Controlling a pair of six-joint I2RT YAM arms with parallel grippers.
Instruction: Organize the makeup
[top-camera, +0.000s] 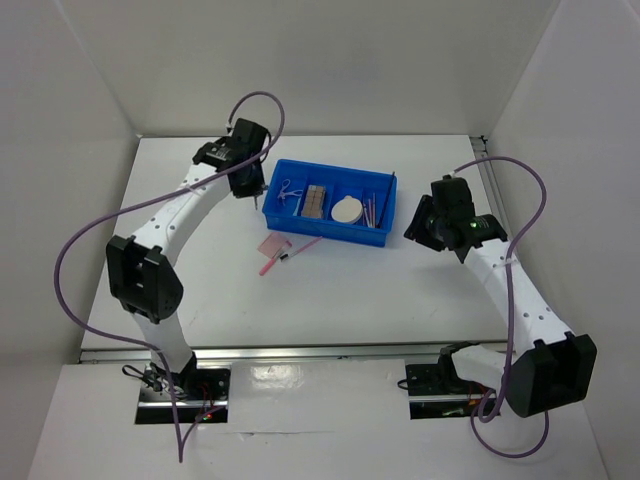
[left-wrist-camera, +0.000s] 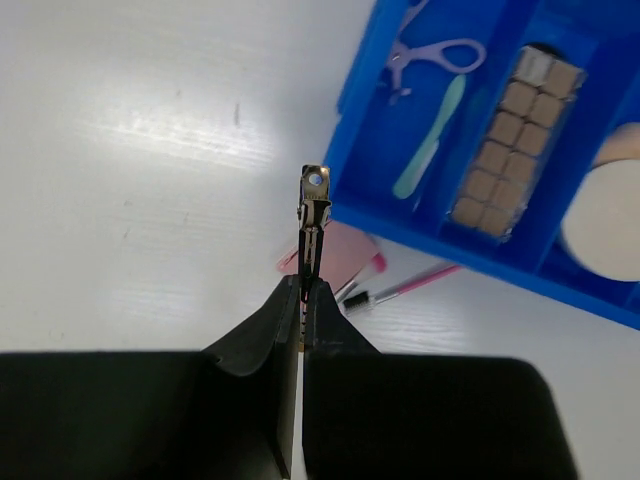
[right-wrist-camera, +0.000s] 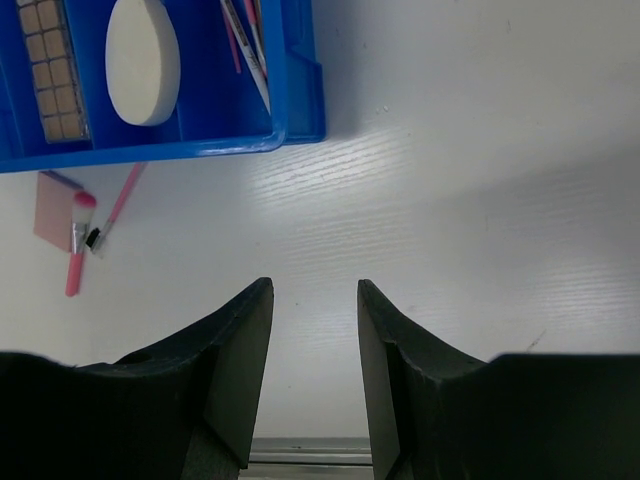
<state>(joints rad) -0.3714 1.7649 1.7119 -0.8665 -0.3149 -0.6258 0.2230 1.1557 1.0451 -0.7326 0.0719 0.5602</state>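
Where the scene is viewed from above, the pink square pad, a pink-tipped brush and a thin pink stick are shown on the table, just in front of the left end of the blue divided tray. The left gripper is placed close by that end, and the right gripper well apart, beyond the tray's right end.

Left wrist view: the fingers are seen clamped together on a thin metal piece, its long axis in line with them. The pad lies directly beyond it, and the tray's end compartment lies to the right.

Right wrist view: the fingers are held apart and empty over bare table. The brush and stick are seen far to the left, their long axes slanted toward the tray.

The left arm is judged the nearer, once the held piece is released.
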